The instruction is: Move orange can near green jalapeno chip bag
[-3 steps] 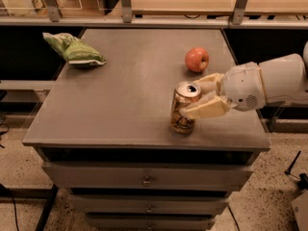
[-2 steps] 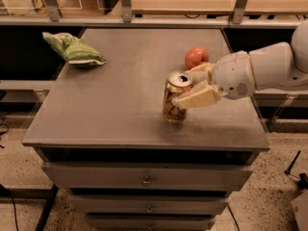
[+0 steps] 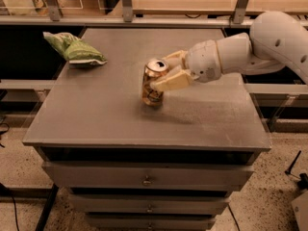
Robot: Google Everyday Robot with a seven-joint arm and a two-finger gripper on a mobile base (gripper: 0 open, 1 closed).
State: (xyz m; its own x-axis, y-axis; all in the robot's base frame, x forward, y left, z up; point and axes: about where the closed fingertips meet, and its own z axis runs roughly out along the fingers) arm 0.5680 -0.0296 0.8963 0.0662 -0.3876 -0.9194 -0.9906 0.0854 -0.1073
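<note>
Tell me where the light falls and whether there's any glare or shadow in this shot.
Camera view: light comes from above, leaving a soft shadow on the table beneath the orange can and the hand, which grips the can mid-table. Camera view: the can's silver top glints, and the green jalapeno chip bag shows pale glossy highlights.

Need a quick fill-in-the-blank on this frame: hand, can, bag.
1. The hand is ___ on the orange can.
2. In the camera view, the green jalapeno chip bag lies at the far-___ corner of the table.
3. The arm reaches over the table from the ___ side of the camera view.
Missing words: shut; left; right.
</note>
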